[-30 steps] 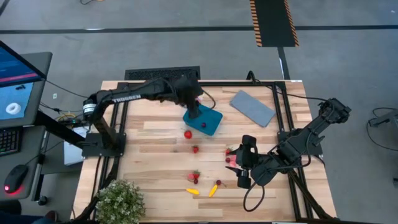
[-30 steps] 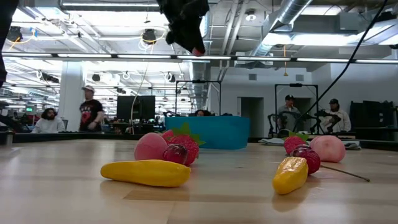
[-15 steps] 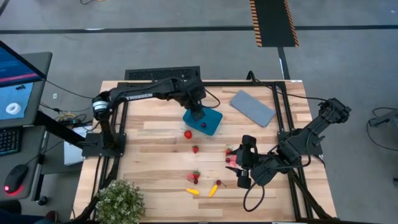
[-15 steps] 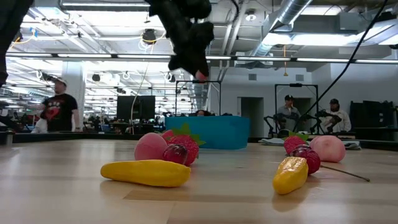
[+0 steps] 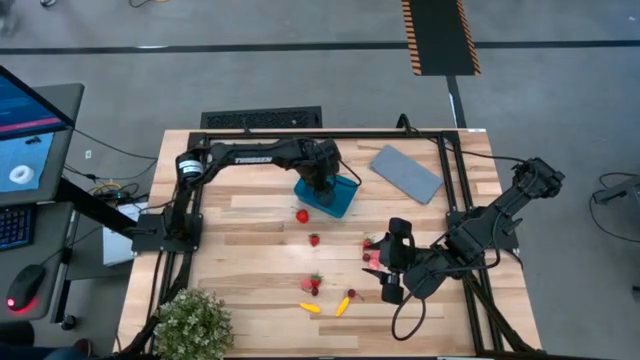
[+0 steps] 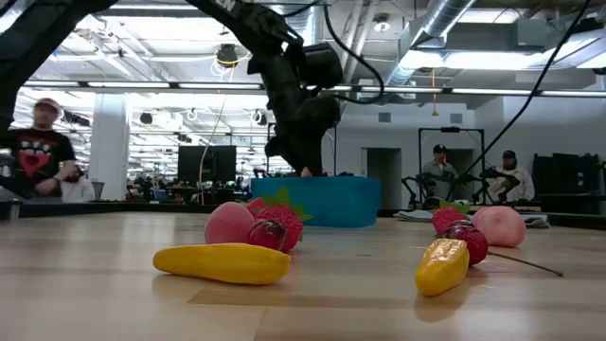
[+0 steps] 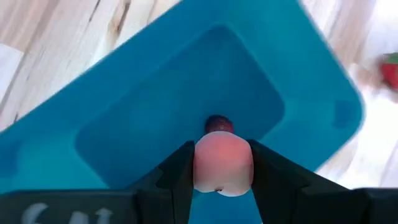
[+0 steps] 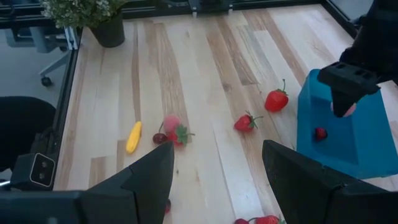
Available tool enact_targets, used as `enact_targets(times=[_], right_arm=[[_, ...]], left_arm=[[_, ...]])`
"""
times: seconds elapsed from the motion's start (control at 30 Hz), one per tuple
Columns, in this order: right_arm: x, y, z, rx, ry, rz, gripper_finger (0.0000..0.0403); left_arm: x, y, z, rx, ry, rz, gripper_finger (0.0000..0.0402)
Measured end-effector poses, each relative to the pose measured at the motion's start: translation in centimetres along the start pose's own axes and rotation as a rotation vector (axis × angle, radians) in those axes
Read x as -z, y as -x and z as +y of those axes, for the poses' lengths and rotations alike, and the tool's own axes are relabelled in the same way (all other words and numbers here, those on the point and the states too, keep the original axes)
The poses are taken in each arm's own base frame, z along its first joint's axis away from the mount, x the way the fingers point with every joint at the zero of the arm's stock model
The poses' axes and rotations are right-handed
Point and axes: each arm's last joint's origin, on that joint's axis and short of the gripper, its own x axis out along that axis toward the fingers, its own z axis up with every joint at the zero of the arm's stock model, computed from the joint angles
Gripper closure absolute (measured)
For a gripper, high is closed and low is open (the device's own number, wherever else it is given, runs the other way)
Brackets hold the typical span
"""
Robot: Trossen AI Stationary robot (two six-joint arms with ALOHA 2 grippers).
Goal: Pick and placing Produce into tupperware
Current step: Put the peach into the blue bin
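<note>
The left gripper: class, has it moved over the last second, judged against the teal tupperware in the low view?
Yes. The left gripper has come down from high above the tupperware to its rim, its fingers clamping a pink fruit.

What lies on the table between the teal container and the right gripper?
Between the tupperware and the right gripper, the high view shows only bare wood; two red strawberries lie off to the side of that stretch.

The wooden table (image 5: 250, 215) carries the tupperware (image 5: 340, 199), scattered produce (image 5: 313, 284), a grey folded cloth and a plant (image 5: 190, 323).
</note>
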Motion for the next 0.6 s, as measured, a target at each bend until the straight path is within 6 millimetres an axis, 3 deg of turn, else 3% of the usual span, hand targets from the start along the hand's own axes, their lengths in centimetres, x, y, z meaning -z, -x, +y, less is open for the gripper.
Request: enact_targets(times=[0.33,0.6], right_arm=[[-0.03,0.00,0.02,-0.002,-0.019,-0.003,0.0133],[0.02,0.11,0.18,-0.009,-0.024,-0.005,0.0133]], left_arm=[[-0.34,0.21,0.19,-0.032,-0.020,-0.038,0.0270],[-0.26,0.24,0.46,-0.036,-0.030,-0.025,0.0196]])
